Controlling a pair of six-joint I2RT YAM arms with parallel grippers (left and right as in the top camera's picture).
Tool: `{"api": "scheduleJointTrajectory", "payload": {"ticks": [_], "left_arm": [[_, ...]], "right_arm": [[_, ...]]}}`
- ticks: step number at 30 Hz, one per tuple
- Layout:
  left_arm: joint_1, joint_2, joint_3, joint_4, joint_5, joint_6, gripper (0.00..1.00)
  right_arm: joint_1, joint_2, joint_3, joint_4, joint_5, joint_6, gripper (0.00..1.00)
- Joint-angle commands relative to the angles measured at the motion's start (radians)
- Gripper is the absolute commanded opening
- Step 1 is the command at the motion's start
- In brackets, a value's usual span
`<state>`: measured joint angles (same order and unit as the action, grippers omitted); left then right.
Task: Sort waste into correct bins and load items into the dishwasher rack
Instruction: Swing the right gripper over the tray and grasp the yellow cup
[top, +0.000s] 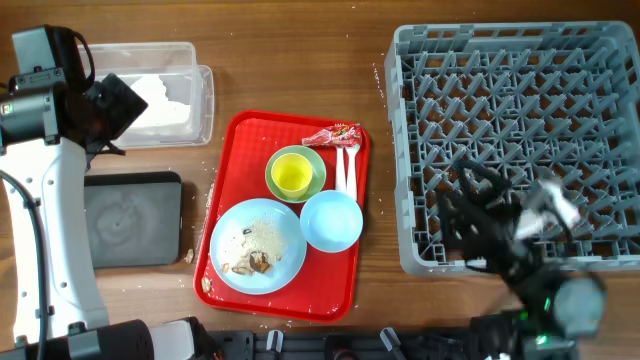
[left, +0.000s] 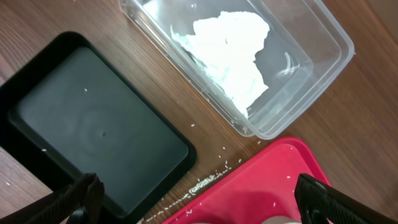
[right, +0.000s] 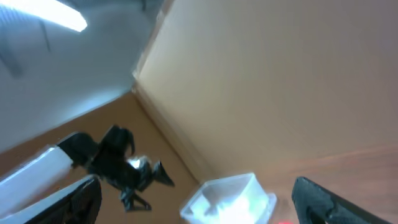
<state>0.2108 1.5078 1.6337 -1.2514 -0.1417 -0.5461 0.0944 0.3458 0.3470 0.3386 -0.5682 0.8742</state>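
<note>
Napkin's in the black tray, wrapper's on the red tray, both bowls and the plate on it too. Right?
Not quite. The napkin lies in the clear tub, not the black tray; the left wrist view shows it. The rest holds: the wrapper, both bowls and the plate are on the red tray.

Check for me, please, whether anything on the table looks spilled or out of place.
White crumbs lie scattered on the table between the black tray and the red tray. They look spilled, since they are outside any dish or bin.
</note>
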Motion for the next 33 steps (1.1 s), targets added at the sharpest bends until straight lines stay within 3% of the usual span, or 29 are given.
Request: {"api": "scheduleJointTrajectory", "payload": {"ticks": [1, 5, 8, 14, 18, 21, 26, 28, 30, 33], "left_arm": [[0.003, -0.002, -0.001, 0.002, -0.009, -0.016, 1.00], [0.003, -0.002, -0.001, 0.002, -0.009, -0.016, 1.00], [0.003, -0.002, -0.001, 0.002, -0.009, -0.016, 1.00], [0.003, -0.002, -0.001, 0.002, -0.009, -0.016, 1.00], [0.003, -0.002, -0.001, 0.002, -0.009, -0.016, 1.00], [0.003, -0.002, -0.001, 0.002, -0.009, -0.016, 1.00], [0.003, -0.002, -0.001, 0.002, -0.009, -0.016, 1.00], [0.003, -0.002, -0.001, 0.002, -0.009, -0.016, 1.00], [0.003, -0.002, -0.001, 0.002, -0.009, -0.016, 1.00], [0.003, -0.002, -0.001, 0.002, -0.009, -0.016, 1.00]], "right_arm": [[-0.001, 0.266, 0.263, -0.209, -0.268, -0.281, 1.00], [0.063, 0.596, 0.599, -0.539, -0.356, -0.533, 0.99], [0.206, 0.806, 0.830, -0.760, -0.208, -0.676, 1.00], [0.501, 1.196, 1.265, -1.149, 0.170, -0.809, 1.00], [0.613, 1.440, 1.509, -1.405, 0.264, -0.859, 1.00], [0.676, 1.566, 1.529, -1.421, 0.305, -0.857, 1.00], [0.688, 1.653, 1.526, -1.396, 0.241, -0.636, 1.00], [0.688, 1.677, 1.517, -1.386, 0.243, -0.612, 0.98], [0.691, 1.701, 1.503, -1.386, 0.308, -0.589, 0.77], [0.696, 1.730, 1.503, -1.423, 0.429, -0.528, 0.69]]}}
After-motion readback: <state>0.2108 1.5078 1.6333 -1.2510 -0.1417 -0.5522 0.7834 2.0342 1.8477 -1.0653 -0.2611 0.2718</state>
